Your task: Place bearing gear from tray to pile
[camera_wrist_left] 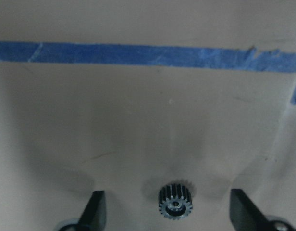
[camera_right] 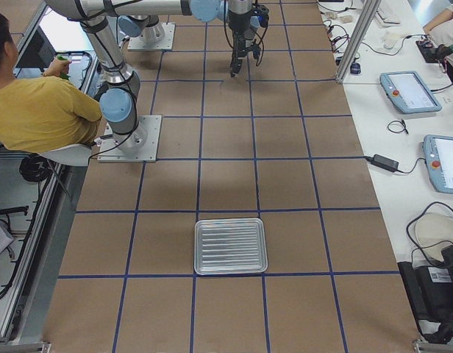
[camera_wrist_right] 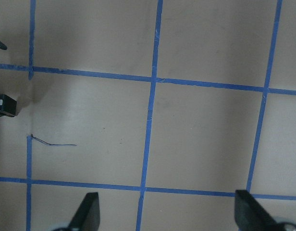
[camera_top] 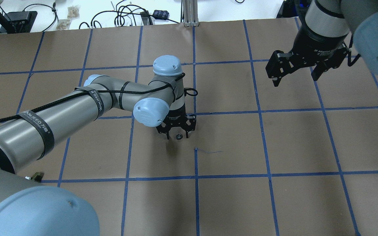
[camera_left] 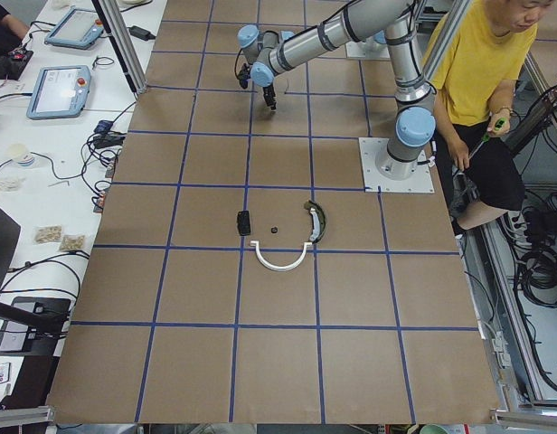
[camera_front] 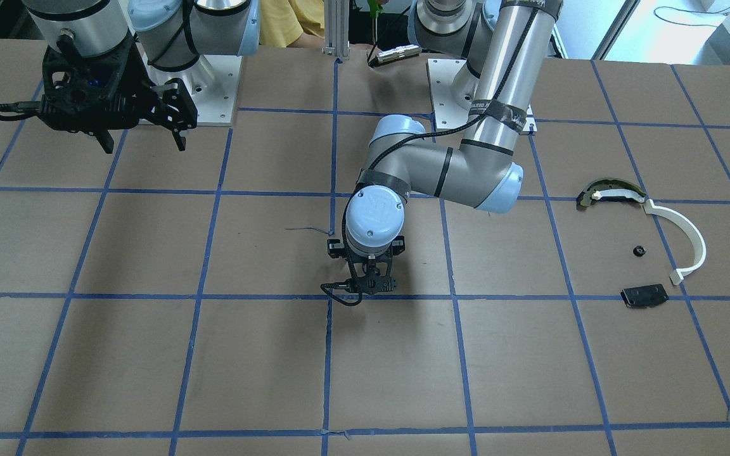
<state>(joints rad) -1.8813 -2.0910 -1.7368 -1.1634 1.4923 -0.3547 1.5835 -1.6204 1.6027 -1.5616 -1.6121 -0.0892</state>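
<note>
Here the bearing gear [camera_wrist_left: 176, 208] lies inside the spread-apart left pincer [camera_top: 177, 136] (touching neither side).

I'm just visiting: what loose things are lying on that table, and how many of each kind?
Toothed gear: 1
Small black round part, too small to identify: 1
White curved strip: 1
Yellowish-metal curved piece: 1
Flat black plate: 1
Metal tray: 1
Total: 6

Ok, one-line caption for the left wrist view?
Open left gripper straddles a small black gear lying on the brown table, near a blue tape line.
</note>
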